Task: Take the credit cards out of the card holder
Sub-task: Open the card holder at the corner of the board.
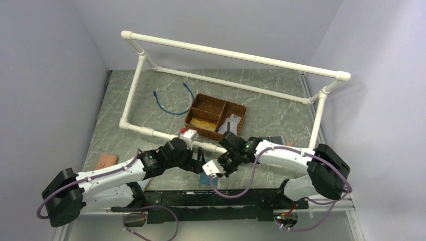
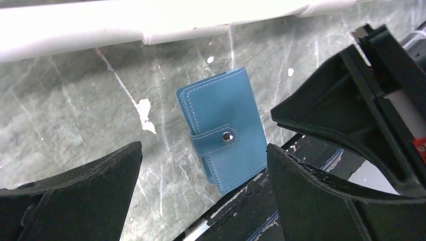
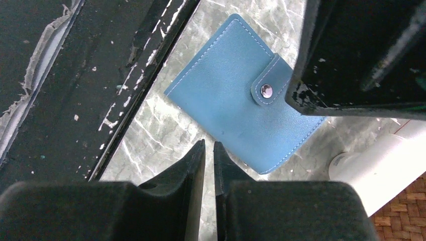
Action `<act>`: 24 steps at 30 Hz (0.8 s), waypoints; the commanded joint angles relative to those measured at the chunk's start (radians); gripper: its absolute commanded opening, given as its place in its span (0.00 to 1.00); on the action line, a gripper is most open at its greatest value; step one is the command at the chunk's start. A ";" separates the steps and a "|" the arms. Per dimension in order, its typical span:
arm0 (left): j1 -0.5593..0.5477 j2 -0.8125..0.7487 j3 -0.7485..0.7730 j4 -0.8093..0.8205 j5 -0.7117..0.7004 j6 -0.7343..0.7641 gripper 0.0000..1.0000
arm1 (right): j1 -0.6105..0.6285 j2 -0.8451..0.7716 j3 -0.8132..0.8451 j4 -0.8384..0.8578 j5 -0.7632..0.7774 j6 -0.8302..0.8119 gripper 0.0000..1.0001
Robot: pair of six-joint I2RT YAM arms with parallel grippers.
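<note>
The slate-blue card holder [image 2: 223,130] lies closed on the marble table, its strap tab snapped shut with a silver stud. It sits against the black rail at the table's near edge. It also shows in the right wrist view [image 3: 231,100]. No credit cards show; any in the holder are hidden. My left gripper [image 2: 203,146] is open, its fingers spread wide on either side of the holder and above it. My right gripper [image 3: 209,143] is shut and empty, its tips just off the holder's right edge. In the top view both grippers meet, left [image 1: 197,163] and right [image 1: 213,168].
A white pipe frame [image 1: 231,52] stands over the table, its near bar just beyond the holder [image 2: 100,25]. A wicker basket [image 1: 216,116] sits behind it. A blue cable [image 1: 171,103] lies far left. An orange-tan holder [image 1: 106,160] lies at the left. A black rail [image 1: 221,198] runs along the near edge.
</note>
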 commanded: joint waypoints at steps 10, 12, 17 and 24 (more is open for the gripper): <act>0.003 0.202 0.298 -0.327 -0.072 -0.164 0.89 | -0.028 -0.080 -0.027 -0.077 -0.064 -0.133 0.18; 0.002 0.233 0.332 -0.361 -0.073 -0.187 0.84 | -0.027 -0.084 -0.033 -0.074 -0.066 -0.139 0.18; 0.003 0.292 0.391 -0.434 -0.079 -0.234 0.69 | -0.022 -0.099 -0.062 -0.040 -0.043 -0.150 0.18; -0.009 0.402 0.516 -0.574 -0.125 -0.302 0.60 | -0.008 -0.106 -0.073 -0.030 -0.036 -0.164 0.19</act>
